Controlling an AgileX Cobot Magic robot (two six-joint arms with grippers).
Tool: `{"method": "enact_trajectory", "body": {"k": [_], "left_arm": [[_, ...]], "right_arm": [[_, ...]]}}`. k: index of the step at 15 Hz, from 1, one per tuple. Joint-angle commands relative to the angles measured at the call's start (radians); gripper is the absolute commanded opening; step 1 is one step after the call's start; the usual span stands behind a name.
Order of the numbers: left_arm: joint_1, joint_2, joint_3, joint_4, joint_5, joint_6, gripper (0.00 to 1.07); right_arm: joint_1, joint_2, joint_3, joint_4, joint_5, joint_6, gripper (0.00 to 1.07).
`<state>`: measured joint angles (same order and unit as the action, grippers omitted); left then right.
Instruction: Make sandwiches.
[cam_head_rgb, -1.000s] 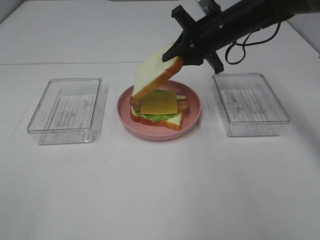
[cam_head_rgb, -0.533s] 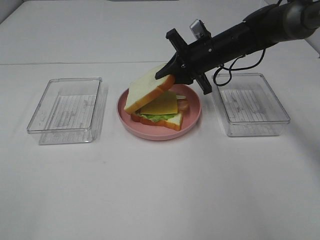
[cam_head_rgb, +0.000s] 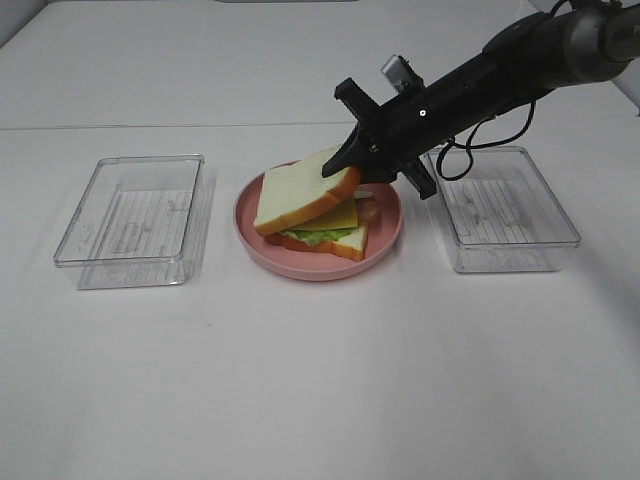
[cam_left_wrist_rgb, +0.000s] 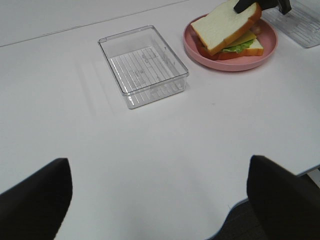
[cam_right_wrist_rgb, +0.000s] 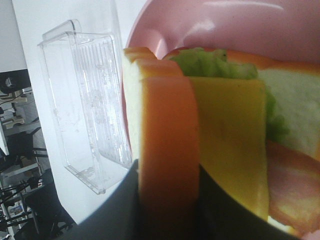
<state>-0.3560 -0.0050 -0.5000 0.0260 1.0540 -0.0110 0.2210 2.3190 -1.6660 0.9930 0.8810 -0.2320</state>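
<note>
lowering since before, right hand (cam_head_rgb: 345, 165) rests top bread slice (cam_head_rgb: 300, 192) on cheese (cam_head_rgb: 343, 214).

A plain white table (cam_head_rgb: 300, 380) fills the view under soft, even light.

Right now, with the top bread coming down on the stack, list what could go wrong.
1. The top bread slice sits tilted, its far edge pinched in the right tool; on release it may drop skewed or slide off.
2. The cheese and bacon lie loose beneath; pressing down could push them sideways.
3. The pink plate is unheld, so a sideways drag could shift it toward the clear container.
</note>
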Motion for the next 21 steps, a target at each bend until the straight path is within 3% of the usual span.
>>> {"method": "enact_trajectory", "body": {"k": [1,2,4,7,12,15,18,21], "left_arm": [[0.000,-0.022,0.003,0.000,-0.010,-0.001,0.90],[0.000,-0.022,0.003,0.000,-0.010,-0.001,0.90],[0.000,-0.022,0.003,0.000,-0.010,-0.001,0.90],[0.000,-0.022,0.003,0.000,-0.010,-0.001,0.90],[0.000,-0.022,0.003,0.000,-0.010,-0.001,0.90],[0.000,-0.022,0.003,0.000,-0.010,-0.001,0.90],[0.000,-0.022,0.003,0.000,-0.010,-0.001,0.90],[0.000,-0.022,0.003,0.000,-0.010,-0.001,0.90]], "right_arm": [[0.003,-0.008,0.003,-0.071,0.006,0.009,0.42],[0.003,-0.008,0.003,-0.076,0.010,0.008,0.57],[0.003,-0.009,-0.002,-0.111,0.012,0.004,0.77],[0.003,-0.029,-0.002,-0.161,0.012,0.007,0.78],[0.003,-0.158,-0.002,-0.515,0.057,0.199,0.78],[0.003,-0.268,-0.002,-0.712,0.181,0.232,0.78],[0.003,-0.388,-0.002,-0.809,0.361,0.218,0.77],[0.004,-0.507,0.019,-0.823,0.409,0.219,0.77]]}}
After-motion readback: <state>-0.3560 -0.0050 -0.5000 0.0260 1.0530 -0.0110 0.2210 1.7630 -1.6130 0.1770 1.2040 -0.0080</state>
